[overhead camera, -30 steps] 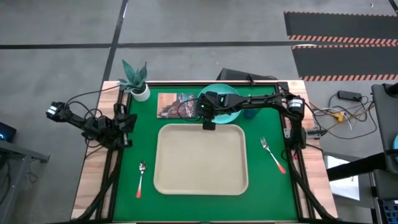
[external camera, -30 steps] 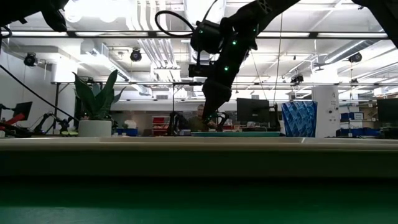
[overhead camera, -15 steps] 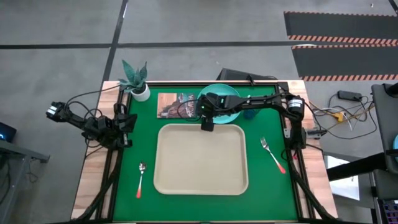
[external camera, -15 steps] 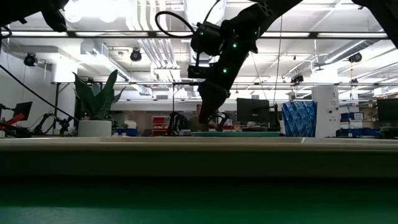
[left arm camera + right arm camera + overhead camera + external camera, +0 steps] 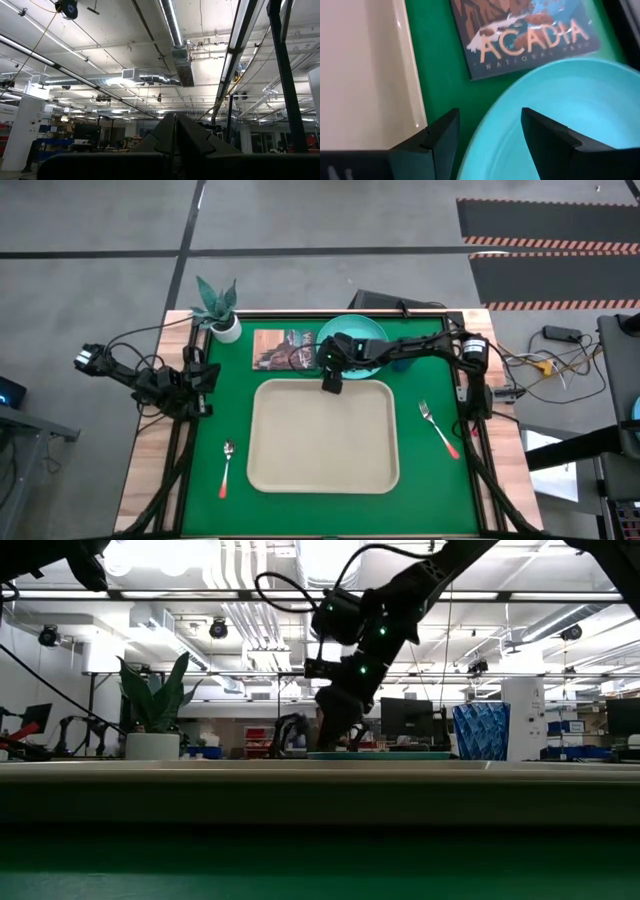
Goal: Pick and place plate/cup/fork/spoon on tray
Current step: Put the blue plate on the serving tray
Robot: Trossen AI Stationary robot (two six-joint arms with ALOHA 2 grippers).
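Observation:
The turquoise plate (image 5: 358,338) lies flat on the green mat behind the beige tray (image 5: 322,435). My right gripper (image 5: 331,379) is at the plate's near-left rim, pointing down, open. In the right wrist view one finger (image 5: 442,140) stands over the mat between tray and plate, and the other (image 5: 545,137) over the plate (image 5: 560,110). I cannot tell whether either touches. The dark blue cup (image 5: 402,362) stands right of the plate. The fork (image 5: 438,428) lies right of the tray, the spoon (image 5: 226,468) left of it. My left gripper (image 5: 175,132) is shut, pointing up at the table's left edge.
A picture card (image 5: 283,348) lies left of the plate, close to my right gripper. A white pot with a green plant (image 5: 222,315) stands at the far left corner. Cables trail off the table's left side by my left arm (image 5: 170,385).
My right gripper has shifted a little toward the table's left along the plate's near rim and tipped. In the low view its fingers stand wider apart than a second ago. The plate lies where it was.

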